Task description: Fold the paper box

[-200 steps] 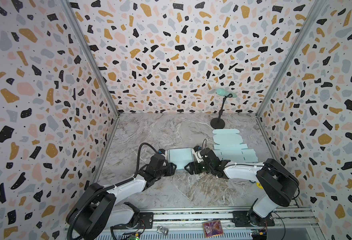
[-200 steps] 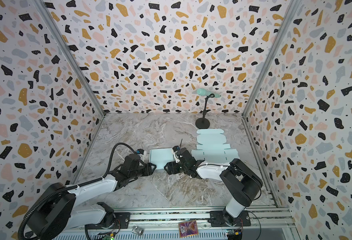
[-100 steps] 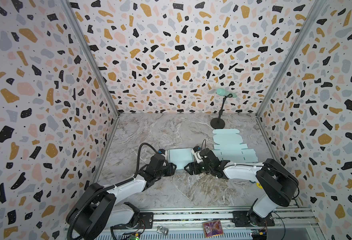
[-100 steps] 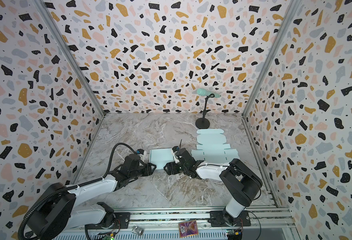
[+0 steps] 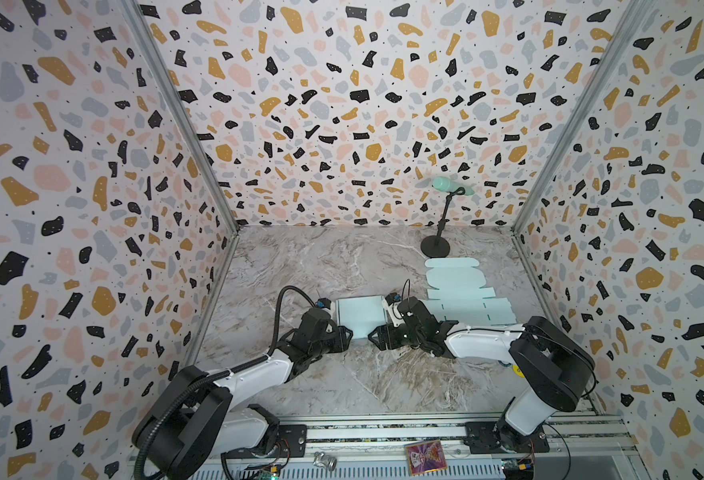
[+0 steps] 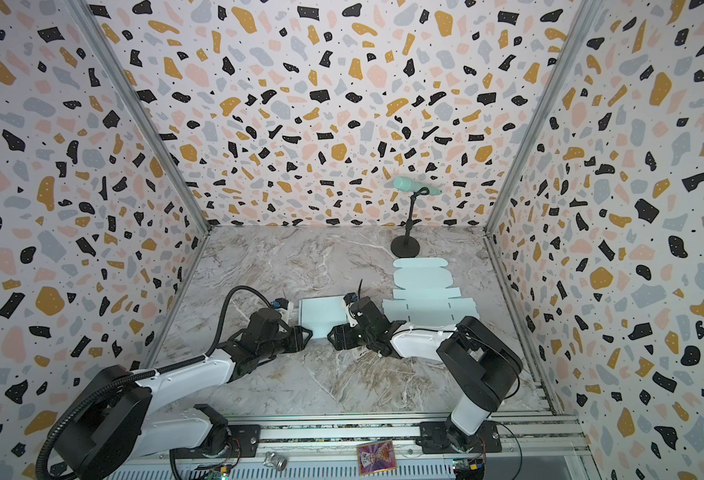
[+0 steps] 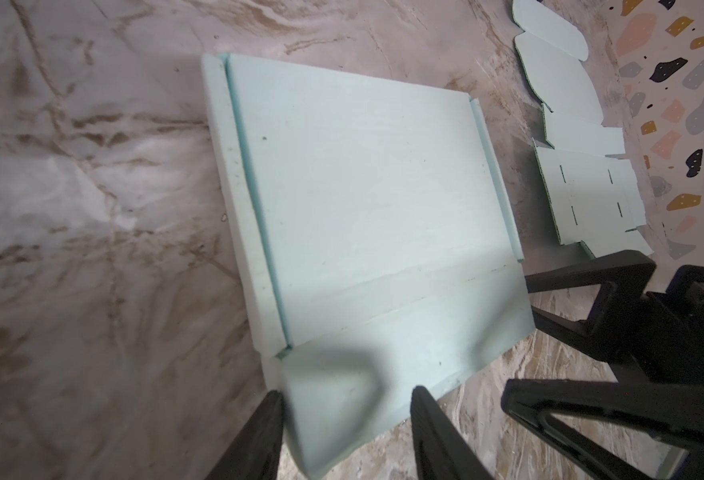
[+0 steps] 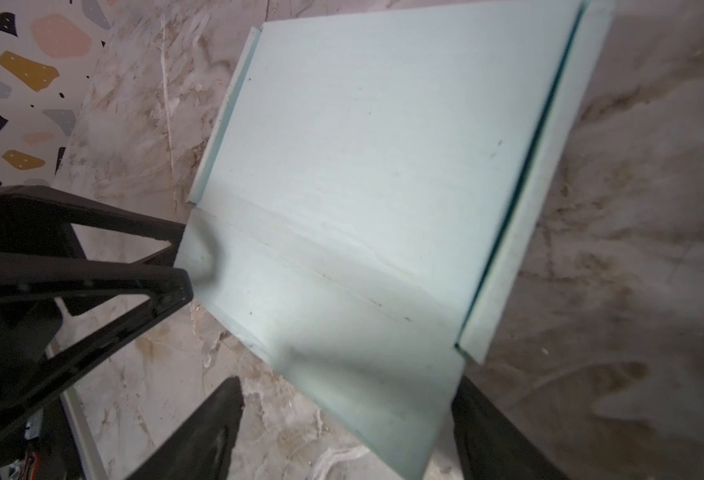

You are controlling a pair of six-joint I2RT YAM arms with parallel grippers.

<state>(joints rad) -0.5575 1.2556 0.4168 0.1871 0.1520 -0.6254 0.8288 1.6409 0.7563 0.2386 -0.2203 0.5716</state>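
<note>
Likely raising paper box [image 5: 360, 312] near flap [image 7: 425, 345] | left gripper [image 7: 344, 395] half open, right gripper [image 8: 348, 386] wide, astride flap corners, nothing pinched | lift both corners evenly, hinging on crease [image 7: 404, 305]

Both top views are bright, evenly lit and sharp. The speckled walls [image 5: 72, 166] bend outward toward the frame edges. Only faint, soft shadows lie under the arms on the marble tabletop [image 5: 321, 257]. In the wrist views, the black fingers [image 7: 258, 440] nearest the lens are blurred and cast hazy grey shadows on the pale green cardboard [image 7: 362, 187].
</note>
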